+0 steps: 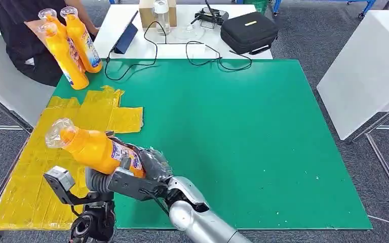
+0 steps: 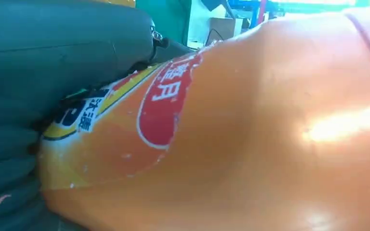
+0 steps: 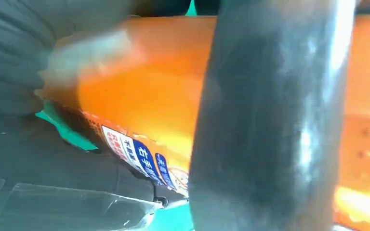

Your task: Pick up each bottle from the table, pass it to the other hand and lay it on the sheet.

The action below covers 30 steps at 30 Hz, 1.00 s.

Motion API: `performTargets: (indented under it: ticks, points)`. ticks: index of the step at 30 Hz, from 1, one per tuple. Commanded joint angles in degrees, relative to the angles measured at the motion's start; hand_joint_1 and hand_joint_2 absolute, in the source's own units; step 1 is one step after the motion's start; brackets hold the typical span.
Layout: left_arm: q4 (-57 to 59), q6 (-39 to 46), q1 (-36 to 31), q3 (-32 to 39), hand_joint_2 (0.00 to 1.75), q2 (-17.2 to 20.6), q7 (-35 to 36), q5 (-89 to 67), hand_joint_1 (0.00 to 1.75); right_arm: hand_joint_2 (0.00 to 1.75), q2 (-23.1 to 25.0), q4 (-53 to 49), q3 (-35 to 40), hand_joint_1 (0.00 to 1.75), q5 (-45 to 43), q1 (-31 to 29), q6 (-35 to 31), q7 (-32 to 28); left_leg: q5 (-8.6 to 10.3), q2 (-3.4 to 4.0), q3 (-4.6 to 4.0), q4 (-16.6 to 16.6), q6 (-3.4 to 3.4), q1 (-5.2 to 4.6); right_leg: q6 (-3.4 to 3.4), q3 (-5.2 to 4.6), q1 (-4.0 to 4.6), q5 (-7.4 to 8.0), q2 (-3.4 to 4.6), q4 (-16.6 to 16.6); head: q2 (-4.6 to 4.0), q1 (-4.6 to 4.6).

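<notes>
1 orange bottle [image 1: 93,148] w/ clear cap, glossy plastic, tilted above the mat's near-left edge, both hands on it: right hand [image 1: 149,167] wrapped round its base, left hand [image 1: 109,183] under it, fingers mostly hidden, hold unclear. Yellow crinkled sheet [image 1: 25,192] at left; green mat [image 1: 243,131] bare at right. Far: 3 more bottles [image 1: 73,45] standing on the table, a person [image 1: 20,35] behind them.

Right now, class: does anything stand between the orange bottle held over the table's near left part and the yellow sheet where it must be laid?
Nothing visible does. The bottle, gripped by both hands, hangs at the yellow sheet's edge; the sheet beside it lies bare.
</notes>
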Motion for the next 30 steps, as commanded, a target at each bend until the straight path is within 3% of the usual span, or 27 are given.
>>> performTargets:
  ticks: [1, 5, 10, 15, 18, 20, 23, 24, 27, 30]
  points:
    - [-1.56, 10.18, -2.41, 3.55, 1.75, 0.25, 0.32, -11.33, 1.75, 0.0, -6.21, -9.49, -5.87, 0.0, 2.03, 5.57, -2.49, -0.7, 0.0, -0.2, 0.17, -0.07, 0.06, 0.05, -0.14, 0.3, 0.1, -0.06, -0.31, -0.13, 0.0, 0.0]
    - [-2.98, 15.4, -1.24, 7.46, 1.75, 0.26, 0.87, -18.2, 1.75, 0.0, -11.57, -29.64, -14.66, 0.0, 3.42, 13.99, 0.3, -1.54, -0.07, -0.21, 0.28, -0.06, 0.11, 0.06, -0.17, 0.44, 0.13, -0.12, -0.36, -0.17, 0.0, -0.04]
    - [-0.24, 24.57, -2.27, 11.17, 1.75, 0.91, 2.31, -33.43, 1.75, 0.0, -11.39, -40.76, -18.14, 0.0, 7.22, 20.21, 3.71, -3.23, -0.06, -0.21, 0.12, -0.01, 0.08, 0.01, -0.14, 0.29, 0.07, -0.1, -0.32, -0.07, 0.0, -0.02]
    - [1.21, 25.46, -1.88, 12.55, 1.75, 1.43, 1.55, -34.34, 1.75, 0.0, -11.2, -41.52, -18.21, 0.0, 7.86, 21.24, 3.93, -3.86, -0.07, -0.04, 0.19, -0.08, 0.03, 0.0, -0.17, 0.25, 0.06, -0.05, -0.16, -0.1, 0.0, -0.04]
    - [3.98, 37.05, -0.8, 13.96, 1.75, 3.05, 2.12, -47.39, 1.75, 0.0, -11.7, -41.66, -17.92, 0.0, 7.78, 22.8, 3.41, -7.44, -0.03, -0.04, 0.1, -0.08, 0.03, 0.01, -0.1, 0.13, 0.05, -0.02, -0.14, -0.09, 0.0, -0.02]
    - [4.9, 38.08, 0.14, 18.02, 1.75, 1.84, 2.97, -58.05, 1.75, 0.0, -12.96, -42.19, -17.41, 0.0, 7.59, 24.0, 3.25, -8.4, -0.07, 0.05, 0.26, -0.16, 0.04, 0.0, -0.13, 0.28, 0.05, -0.03, -0.06, -0.17, 0.0, -0.02]
    - [14.31, 38.08, -0.16, 16.87, 1.75, 4.89, 16.19, -76.16, 1.75, 0.0, -15.72, -42.59, -16.72, 0.0, 5.4, 25.63, 3.06, -10.29, -0.07, 0.04, 0.3, -0.19, 0.04, -0.01, -0.11, 0.32, 0.03, -0.04, -0.06, -0.19, 0.0, -0.04]
    - [16.57, 38.08, -0.8, 16.7, 1.75, 5.01, 17.24, -78.15, 1.75, 0.0, -15.95, -42.33, -16.86, 0.0, 4.78, 25.61, 3.17, -10.47, -0.16, 0.12, 0.69, -0.32, 0.1, 0.03, -0.26, 0.73, 0.11, -0.09, -0.09, -0.38, 0.0, 0.0]
    - [16.57, 38.08, -0.8, 16.7, 1.75, 5.01, 17.24, -78.15, 1.75, 0.0, -15.95, -42.33, -16.86, 0.0, 4.78, 25.61, 3.17, -10.47, -0.06, 0.05, 0.35, -0.21, 0.06, -0.02, -0.14, 0.39, 0.02, -0.03, -0.09, -0.22, 0.0, -0.02]
    - [22.04, 38.08, -2.07, 16.75, 1.75, 4.61, 21.7, -91.44, 1.75, 0.0, -16.46, -40.97, -16.38, 0.0, 3.96, 24.67, 3.97, -10.18, -0.03, 0.0, 0.23, -0.17, 0.03, -0.05, -0.13, 0.24, -0.01, -0.03, -0.11, -0.14, 0.0, -0.04]
